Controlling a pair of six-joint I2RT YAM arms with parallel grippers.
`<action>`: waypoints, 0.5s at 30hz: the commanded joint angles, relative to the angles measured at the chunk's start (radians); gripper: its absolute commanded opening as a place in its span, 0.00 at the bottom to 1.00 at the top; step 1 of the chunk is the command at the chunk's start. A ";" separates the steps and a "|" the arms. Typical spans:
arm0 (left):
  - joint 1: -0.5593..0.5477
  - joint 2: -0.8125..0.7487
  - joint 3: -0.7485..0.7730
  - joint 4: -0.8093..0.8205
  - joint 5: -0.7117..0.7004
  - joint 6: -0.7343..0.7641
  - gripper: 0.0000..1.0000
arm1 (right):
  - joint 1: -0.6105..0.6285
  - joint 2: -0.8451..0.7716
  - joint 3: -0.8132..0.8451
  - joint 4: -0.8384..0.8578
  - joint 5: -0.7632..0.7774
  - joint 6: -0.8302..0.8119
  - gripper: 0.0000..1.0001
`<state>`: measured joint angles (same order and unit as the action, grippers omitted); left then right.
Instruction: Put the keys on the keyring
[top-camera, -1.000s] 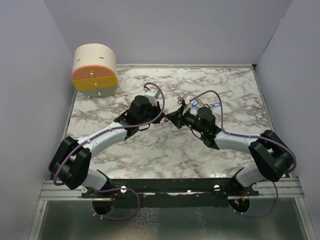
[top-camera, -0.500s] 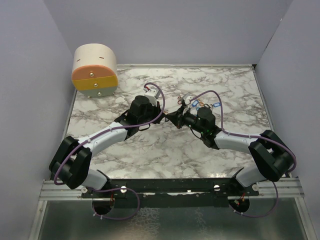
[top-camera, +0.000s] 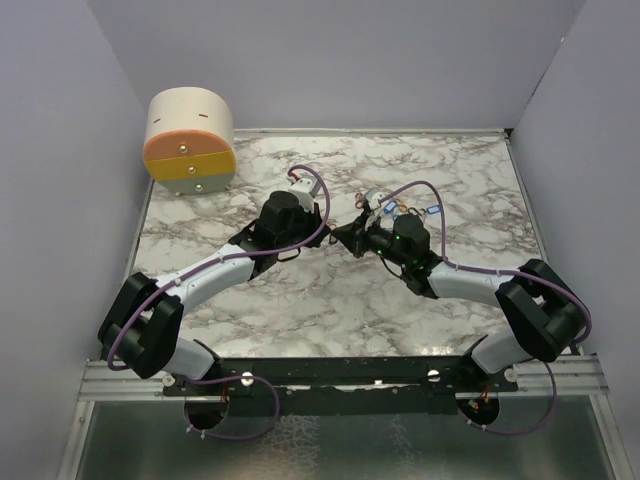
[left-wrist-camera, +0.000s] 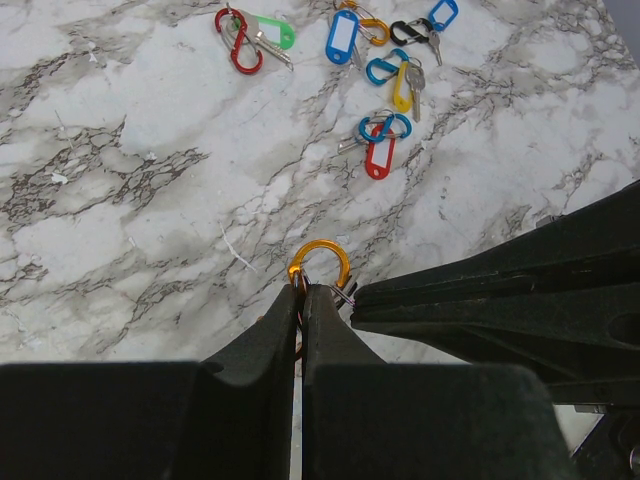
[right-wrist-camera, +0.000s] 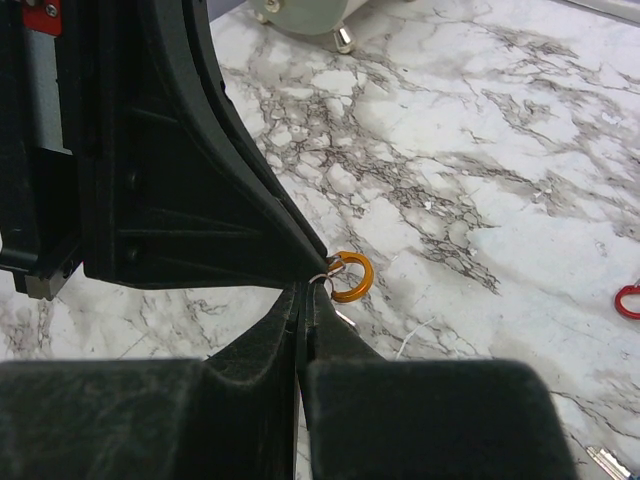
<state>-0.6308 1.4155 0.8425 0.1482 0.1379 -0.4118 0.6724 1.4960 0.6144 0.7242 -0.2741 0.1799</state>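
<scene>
The left gripper (left-wrist-camera: 301, 292) was clenched on the lower edge of the orange oval metal keyring (left-wrist-camera: 320, 243), holding it well above the white marble table (left-wrist-camera: 120, 200). The right gripper (right-wrist-camera: 300, 290) came in from three o'clock, pinched tight, its tip at a thin silver loop (left-wrist-camera: 341, 292) on that keyring; whether it gripped the loop was unclear. The small plastic tag keys, red (left-wrist-camera: 376, 163), yellow (left-wrist-camera: 402, 92), blue (left-wrist-camera: 340, 40) and green (left-wrist-camera: 272, 32), lay on the table at twelve to one o'clock of the keyring, well apart from it.

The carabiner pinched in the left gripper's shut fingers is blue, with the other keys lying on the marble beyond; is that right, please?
Not quite: the left wrist view shows the carabiner in the left gripper is orange; the rest holds.
</scene>
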 joint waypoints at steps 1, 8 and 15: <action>-0.004 -0.026 0.024 0.011 0.014 0.008 0.00 | -0.005 0.009 0.018 0.009 0.035 0.004 0.01; -0.004 -0.028 0.027 0.005 0.023 0.010 0.00 | -0.007 0.013 0.017 0.008 0.055 0.004 0.01; -0.004 -0.032 0.029 0.002 0.029 0.010 0.00 | -0.013 0.012 0.014 0.006 0.067 0.001 0.01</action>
<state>-0.6308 1.4155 0.8425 0.1467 0.1398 -0.4110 0.6682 1.4963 0.6144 0.7235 -0.2428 0.1799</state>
